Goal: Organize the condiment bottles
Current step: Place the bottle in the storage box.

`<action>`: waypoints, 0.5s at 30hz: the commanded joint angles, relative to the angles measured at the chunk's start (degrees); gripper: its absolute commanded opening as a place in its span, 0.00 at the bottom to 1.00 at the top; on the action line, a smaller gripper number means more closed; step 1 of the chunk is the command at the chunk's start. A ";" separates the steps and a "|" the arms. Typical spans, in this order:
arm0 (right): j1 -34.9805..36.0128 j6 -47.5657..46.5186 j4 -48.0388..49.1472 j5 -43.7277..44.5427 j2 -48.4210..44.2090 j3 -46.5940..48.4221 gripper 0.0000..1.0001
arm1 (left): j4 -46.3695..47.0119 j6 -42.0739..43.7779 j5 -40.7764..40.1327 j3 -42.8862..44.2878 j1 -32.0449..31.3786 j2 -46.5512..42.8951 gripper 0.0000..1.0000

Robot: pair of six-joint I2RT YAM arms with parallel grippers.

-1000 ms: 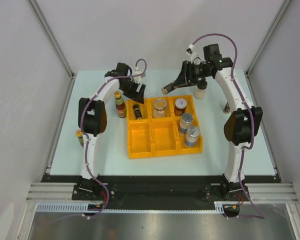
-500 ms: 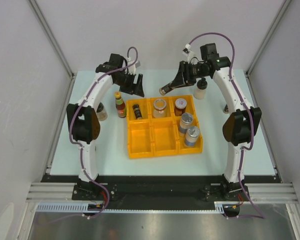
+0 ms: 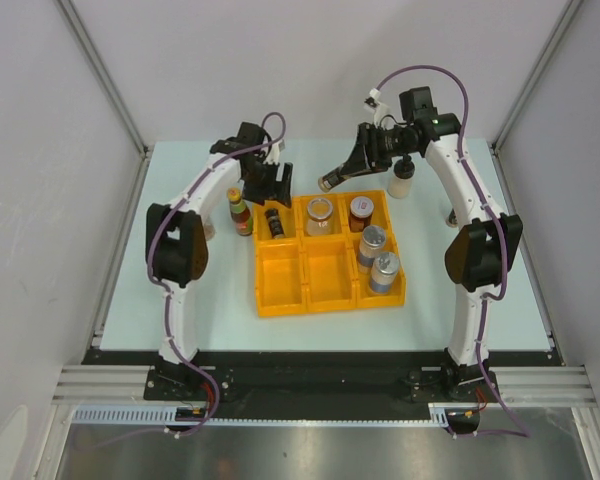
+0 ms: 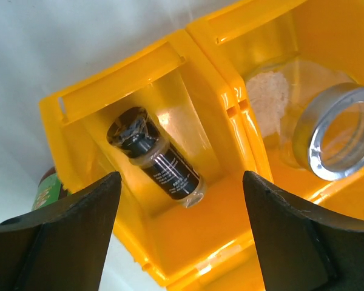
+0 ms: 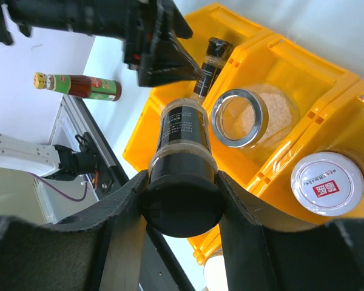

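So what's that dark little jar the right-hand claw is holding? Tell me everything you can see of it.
It is a small round spice jar with a wide black cap and a clear body, glass or plastic, dark inside, wrapped in a black label with fine white print. The right gripper is shut on its cap end, fingers pressing either side. It hangs tilted in the air, its bottom pointing toward the far rim of the yellow tray, touching nothing else.
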 commanded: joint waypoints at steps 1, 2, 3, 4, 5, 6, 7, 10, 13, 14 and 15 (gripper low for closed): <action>-0.05 -0.85 -0.22 -1.21 -2.70 2.62 0.21 | -0.06 -2.17 -4.14 1.26 -2.30 3.36 0.86; -0.05 -0.85 -0.31 -1.21 -2.70 2.62 0.22 | -0.15 -2.09 -4.49 1.43 -2.56 3.80 0.86; -0.22 -0.85 -0.31 -1.30 -2.70 2.62 0.22 | -0.33 -2.09 -4.76 1.78 -2.65 4.76 0.86; -0.31 -0.77 -0.31 -1.47 -2.70 2.62 0.22 | -0.33 -2.09 -5.11 1.87 -2.74 5.12 0.86; -0.31 -0.76 -0.39 -1.56 -2.53 2.71 0.22 | -0.41 -2.09 -5.63 1.96 -2.74 5.47 0.86; -0.40 -0.76 -0.39 -1.65 -2.44 2.71 0.22 | -0.24 -2.17 -5.99 1.96 -2.91 5.73 0.86; -0.40 -0.76 -0.31 -1.65 -2.35 2.80 0.22 | -0.33 -2.17 -6.25 1.96 -2.92 6.17 0.86; -0.40 -0.68 -0.31 -1.91 -1.83 3.06 0.22 | -0.24 -2.09 -7.30 2.22 -2.92 6.87 0.86; -0.31 -0.59 -0.48 -2.00 -1.39 3.68 0.22 | -0.76 -2.17 -7.48 3.02 -2.92 7.84 0.86; -0.23 -0.59 -0.57 -2.00 -1.30 3.85 0.22 | -0.77 -2.17 -8.01 3.10 -3.00 8.02 0.86; -0.23 -0.59 -0.57 -2.00 -1.30 3.94 0.22 | -0.77 -2.26 -8.45 3.11 -3.09 8.11 0.86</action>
